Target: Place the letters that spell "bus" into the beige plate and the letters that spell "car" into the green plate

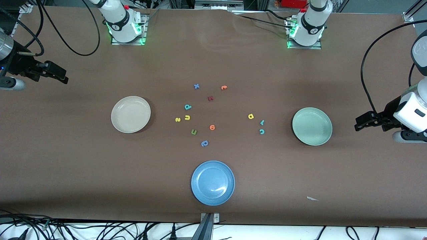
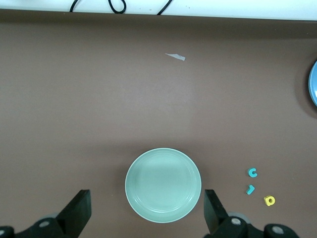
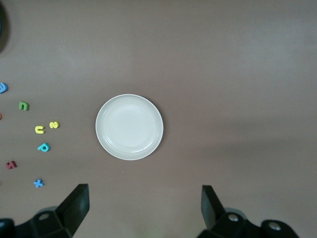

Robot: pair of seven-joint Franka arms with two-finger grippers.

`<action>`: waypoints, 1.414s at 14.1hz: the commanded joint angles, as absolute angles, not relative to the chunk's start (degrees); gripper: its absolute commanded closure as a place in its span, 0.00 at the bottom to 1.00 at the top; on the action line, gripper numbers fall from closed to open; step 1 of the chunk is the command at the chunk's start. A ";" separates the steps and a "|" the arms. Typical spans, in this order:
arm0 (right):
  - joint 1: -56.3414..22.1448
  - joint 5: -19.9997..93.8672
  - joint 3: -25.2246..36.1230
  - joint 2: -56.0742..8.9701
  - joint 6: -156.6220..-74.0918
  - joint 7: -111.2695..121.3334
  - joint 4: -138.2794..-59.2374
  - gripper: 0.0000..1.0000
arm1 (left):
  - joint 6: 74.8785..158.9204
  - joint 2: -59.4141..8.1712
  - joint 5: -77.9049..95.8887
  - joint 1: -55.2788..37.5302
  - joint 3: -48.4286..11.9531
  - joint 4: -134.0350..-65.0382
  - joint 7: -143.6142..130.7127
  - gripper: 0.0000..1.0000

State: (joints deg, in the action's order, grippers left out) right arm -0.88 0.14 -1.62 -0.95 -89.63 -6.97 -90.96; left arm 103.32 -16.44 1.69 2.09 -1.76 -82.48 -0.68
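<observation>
Brown table (image 1: 100, 173), matte, slightly rippled near the arm bases. White floor strip with black cables (image 1: 66, 230) along the camera edge. A small scrap of white paper (image 1: 312, 198) lies near that edge, toward the left arm's end.

Beige plate (image 1: 130, 114) toward the right arm's end, nothing in it. Green plate (image 1: 312, 126) toward the left arm's end, nothing in it. Blue plate (image 1: 212, 182) between them, nearer the camera.

Letters loose in the middle of the table:
- teal b (image 1: 188, 107), yellow u (image 1: 187, 117) and yellow s (image 1: 177, 119) clustered together, closer to the beige plate than to the green.
- yellow a (image 1: 251, 116), teal r (image 1: 262, 122) and teal c (image 1: 262, 131) grouped near the green plate, apart from one another.
- strays: green letter (image 1: 193, 132), orange round letter (image 1: 212, 127), periwinkle letter (image 1: 204, 143), blue x (image 1: 196, 86), orange t (image 1: 224, 87), dark red letter (image 1: 210, 98).

Left gripper (image 1: 360, 122): in the air at the left arm's end of the table, jaws spread wide, holding nothing. Its wrist view looks down on the green plate, framed between the fingers (image 2: 79, 210); c, r, a sit off to one side of the plate, well apart from the gripper.

Right gripper (image 1: 61, 75): in the air at the right arm's end, jaws wide, holding nothing. Its wrist view shows the beige plate ahead of the fingers (image 3: 77, 203); b, u, s lie past the plate's edge, well clear of the gripper.
</observation>
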 commanded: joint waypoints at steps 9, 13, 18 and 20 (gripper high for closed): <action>-0.35 1.05 -1.41 -0.79 -89.74 -6.15 -90.70 0.00 | 101.95 -16.26 3.34 0.70 -1.32 -82.00 0.17 0.00; -0.35 1.23 -0.70 -0.79 -89.65 -6.15 -90.70 0.00 | 101.87 -15.82 3.60 0.97 -1.32 -81.91 0.09 0.00; -0.35 1.23 -0.70 -0.79 -89.47 -6.07 -90.70 0.00 | 101.87 -16.08 3.60 0.26 -1.41 -82.00 -0.17 0.00; -0.35 1.23 -0.70 -0.79 -89.47 -6.07 -90.70 0.00 | 101.69 -16.00 3.60 0.35 -1.76 -82.35 -0.18 0.00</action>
